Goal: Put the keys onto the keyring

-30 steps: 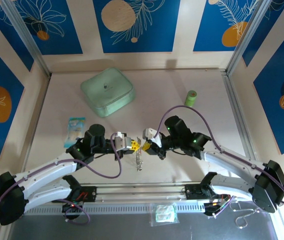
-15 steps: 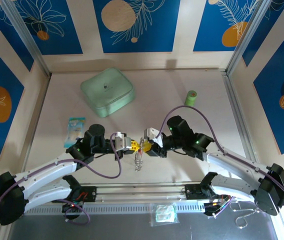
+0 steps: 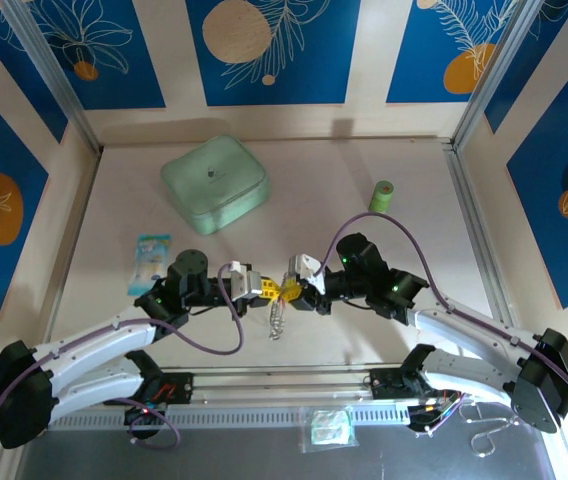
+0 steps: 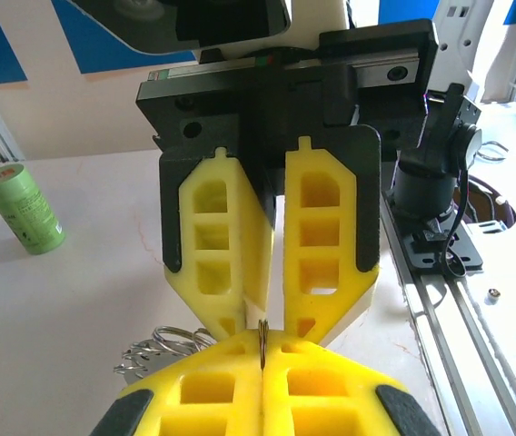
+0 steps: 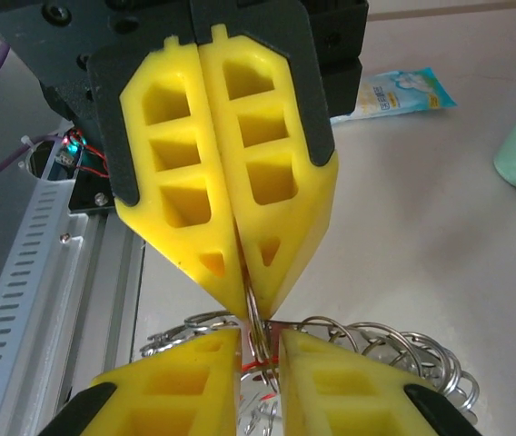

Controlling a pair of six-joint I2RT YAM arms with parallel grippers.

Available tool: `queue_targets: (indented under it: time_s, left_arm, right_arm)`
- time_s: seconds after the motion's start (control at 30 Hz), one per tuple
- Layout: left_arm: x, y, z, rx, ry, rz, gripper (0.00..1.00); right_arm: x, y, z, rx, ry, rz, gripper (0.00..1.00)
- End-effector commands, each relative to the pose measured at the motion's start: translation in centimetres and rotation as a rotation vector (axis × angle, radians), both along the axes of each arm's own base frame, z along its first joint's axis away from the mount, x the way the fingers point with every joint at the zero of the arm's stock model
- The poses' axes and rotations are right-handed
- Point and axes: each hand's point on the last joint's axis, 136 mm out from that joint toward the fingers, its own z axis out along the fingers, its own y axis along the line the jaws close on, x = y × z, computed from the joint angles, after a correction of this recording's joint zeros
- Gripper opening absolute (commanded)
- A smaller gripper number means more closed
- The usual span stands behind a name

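The left end effector (image 5: 247,304) is clamped tight on the thin top wire of the silvery, loop-chained keyring (image 5: 394,354), over the middle of the pale worktop (image 3: 314,200). The right end effector (image 5: 260,350) meets it tip to tip, its yellow fingers narrowly parted around the same wire.

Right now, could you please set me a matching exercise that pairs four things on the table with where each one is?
Things:
1. green roll
2. mint-green case
3. blue packet
4. keyring

Places:
A. mid-table, pinched by the left hand
B. far side, towards the right
C. far side, left of centre
D. left side, just beyond the left arm

Pairs: 1-B, 2-C, 3-D, 4-A
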Motion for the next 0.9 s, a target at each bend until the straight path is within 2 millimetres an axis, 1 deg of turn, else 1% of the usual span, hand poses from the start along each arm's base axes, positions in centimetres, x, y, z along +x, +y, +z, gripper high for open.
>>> queue_targets:
  time_s: [0.0,0.03,0.1,0.17,0.27,0.43,0.63,0.77,0.83,0.87]
  left_arm:
    - [-0.6,-0.4,1.2,-0.049,-0.021,-0.037,0.0]
    - [-0.6,-0.4,1.1,-0.047,-0.02,-0.037,0.0]
    - [-0.5,-0.3,1.1,-0.043,-0.023,-0.03,0.0]
    - [0.0,-0.2,0.7,-0.019,-0.032,-0.001,0.0]
    - [0.5,0.1,-0.2,0.046,-0.059,0.025,0.09]
    - [0.6,0.5,-1.3,0.162,-0.073,0.018,0.1]
    - [1.1,0.5,-1.2,0.233,-0.109,0.009,0.1]
    - [1.0,0.2,-0.7,0.236,-0.11,-0.011,0.1]
    - [0.9,0.1,-0.5,0.23,-0.108,-0.02,0.06]
    - [1.0,0.0,-0.4,0.225,-0.106,-0.019,0.02]
  right_arm:
    - [-0.4,0.5,0.1,0.027,0.01,0.025,0.17]
    - [-0.4,0.5,0.2,0.029,0.007,0.027,0.15]
    - [-0.4,0.6,0.4,0.033,0.003,0.03,0.08]
    - [-0.4,0.6,0.6,0.034,-0.002,0.032,0.01]
    - [-0.5,0.5,0.7,0.016,-0.006,0.046,0.0]
    - [-0.6,0.0,0.4,-0.09,-0.013,0.067,0.0]
    - [-0.9,-0.1,0.9,-0.216,-0.065,0.11,0.0]
    - [-1.0,0.1,1.5,-0.262,-0.089,0.129,0.0]
    - [-1.1,0.4,1.8,-0.262,-0.103,0.135,0.0]
    - [-1.1,0.4,2.0,-0.255,-0.111,0.133,0.0]
